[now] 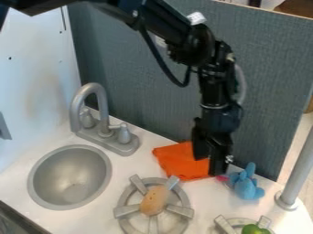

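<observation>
The tool [209, 167] hangs at an orange cloth [175, 161] on the counter [147, 159], near a blue toy [245, 184]; its grip cannot be told. Likely light and limp, the cloth suits an edge pinch.

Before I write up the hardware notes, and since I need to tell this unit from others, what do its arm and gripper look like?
The arm is black, with chunky, blocky joints and a white label. A black cable loops below it, and a pale grey one curves beside the wrist. The gripper is black and angular.
</observation>
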Action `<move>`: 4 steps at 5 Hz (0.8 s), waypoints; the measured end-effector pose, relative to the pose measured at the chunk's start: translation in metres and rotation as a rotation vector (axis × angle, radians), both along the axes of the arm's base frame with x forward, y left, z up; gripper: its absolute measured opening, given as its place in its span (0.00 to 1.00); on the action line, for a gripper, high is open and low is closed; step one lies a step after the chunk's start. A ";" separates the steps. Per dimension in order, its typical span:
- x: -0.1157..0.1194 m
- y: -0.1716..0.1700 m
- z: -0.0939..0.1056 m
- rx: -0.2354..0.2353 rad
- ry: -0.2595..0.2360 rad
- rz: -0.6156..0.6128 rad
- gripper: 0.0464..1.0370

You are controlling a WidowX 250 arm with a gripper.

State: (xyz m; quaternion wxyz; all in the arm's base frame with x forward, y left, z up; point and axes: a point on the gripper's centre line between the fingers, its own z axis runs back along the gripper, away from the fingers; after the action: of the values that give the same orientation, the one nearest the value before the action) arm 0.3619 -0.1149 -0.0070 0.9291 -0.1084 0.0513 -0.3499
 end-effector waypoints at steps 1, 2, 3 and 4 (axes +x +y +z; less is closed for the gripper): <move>-0.011 -0.024 -0.001 0.046 -0.001 -0.094 0.96; -0.026 -0.046 0.003 0.076 -0.029 -0.168 0.96; -0.035 -0.055 0.021 0.061 -0.077 -0.206 0.96; -0.043 -0.059 0.021 0.061 -0.070 -0.242 0.96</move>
State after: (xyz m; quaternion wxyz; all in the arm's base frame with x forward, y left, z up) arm 0.3185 -0.1739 0.0143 0.8842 -0.0608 0.0420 -0.4612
